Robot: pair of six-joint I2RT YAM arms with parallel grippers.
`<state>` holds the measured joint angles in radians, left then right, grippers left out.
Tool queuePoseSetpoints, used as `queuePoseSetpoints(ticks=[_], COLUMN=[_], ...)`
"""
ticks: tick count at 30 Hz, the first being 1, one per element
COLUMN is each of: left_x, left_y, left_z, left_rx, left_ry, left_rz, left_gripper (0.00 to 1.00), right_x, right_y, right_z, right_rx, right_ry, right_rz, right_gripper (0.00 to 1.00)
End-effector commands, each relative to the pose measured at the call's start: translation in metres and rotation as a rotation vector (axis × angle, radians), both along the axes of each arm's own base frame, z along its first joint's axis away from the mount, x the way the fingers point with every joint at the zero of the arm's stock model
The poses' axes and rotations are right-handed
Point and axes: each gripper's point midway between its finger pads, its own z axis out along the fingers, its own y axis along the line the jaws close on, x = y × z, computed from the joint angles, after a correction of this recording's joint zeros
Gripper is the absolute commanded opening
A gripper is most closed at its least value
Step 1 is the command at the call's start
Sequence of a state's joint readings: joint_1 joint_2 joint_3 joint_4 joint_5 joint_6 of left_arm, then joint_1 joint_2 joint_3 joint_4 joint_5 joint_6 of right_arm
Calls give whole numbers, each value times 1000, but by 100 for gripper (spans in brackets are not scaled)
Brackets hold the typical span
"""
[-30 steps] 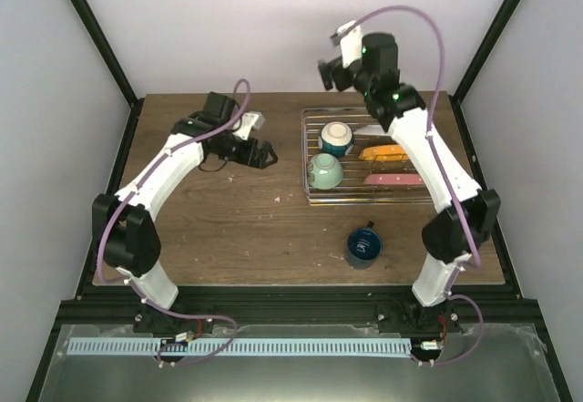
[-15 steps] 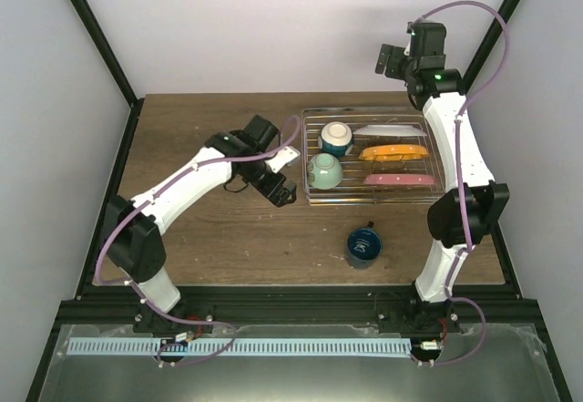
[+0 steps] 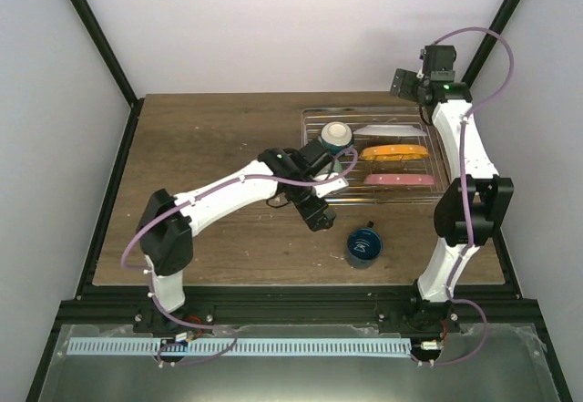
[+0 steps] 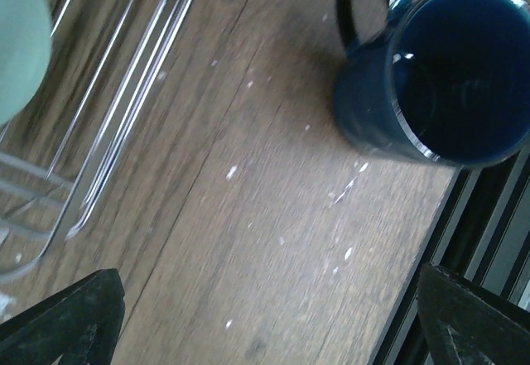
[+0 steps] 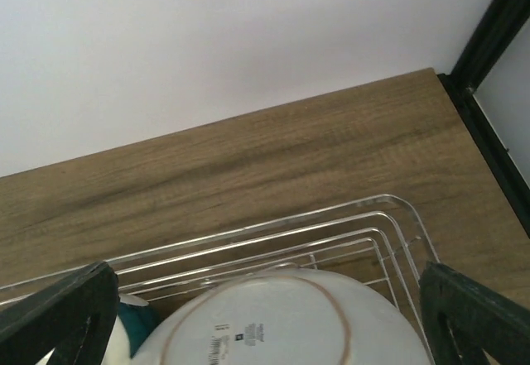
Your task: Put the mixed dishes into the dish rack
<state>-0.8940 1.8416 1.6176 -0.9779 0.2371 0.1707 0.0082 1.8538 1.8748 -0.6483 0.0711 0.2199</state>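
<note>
The wooden table (image 3: 200, 147) carries the dish rack (image 3: 392, 201) at its far right corner. In the rack's right part, a white-backed plate (image 3: 392, 130), an orange plate (image 3: 393, 152) and a pink plate (image 3: 399, 180) stand on edge. The cream bowl (image 3: 335, 134) and the pale green bowl (image 4: 16, 42) sit in the left part. The dark blue mug (image 3: 363, 245) stands upright outside the rack, toward the near edge. The left gripper (image 3: 319, 221), jaws released and empty, hovers just beside the mug. The right gripper (image 3: 407, 83), jaws spread and empty, hangs above the rack's far right corner.

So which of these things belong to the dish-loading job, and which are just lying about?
Job:
rack, mug, green bowl, cream bowl, white-backed plate, orange plate, pink plate

Not part of it:
table, purple cable
</note>
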Motion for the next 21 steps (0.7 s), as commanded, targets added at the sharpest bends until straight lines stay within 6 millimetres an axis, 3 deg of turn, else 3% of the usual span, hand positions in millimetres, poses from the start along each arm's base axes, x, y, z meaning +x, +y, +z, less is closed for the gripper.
queuePoseSetpoints(ticks=[1, 9, 16, 21], left_x=[-1, -17, -23, -32], left_y=[-39, -91, -105, -111], left_z=[3, -8, -28, -48], left_rx=[-51, -76, -81, -49], left_ry=[-23, -35, 24, 46], left_rz=[-35, -99, -60, -65], left_gripper=[98, 98, 97, 95], right_x=[-8, -14, -21, -23], right_y=[-9, -25, -52, -61], right_z=[25, 18, 28, 27], right_rx=[-18, -70, -61, -76], right_ry=[-66, -53, -76, -74], right_rz=[12, 3, -50, -63], right_gripper=[100, 100, 100, 100])
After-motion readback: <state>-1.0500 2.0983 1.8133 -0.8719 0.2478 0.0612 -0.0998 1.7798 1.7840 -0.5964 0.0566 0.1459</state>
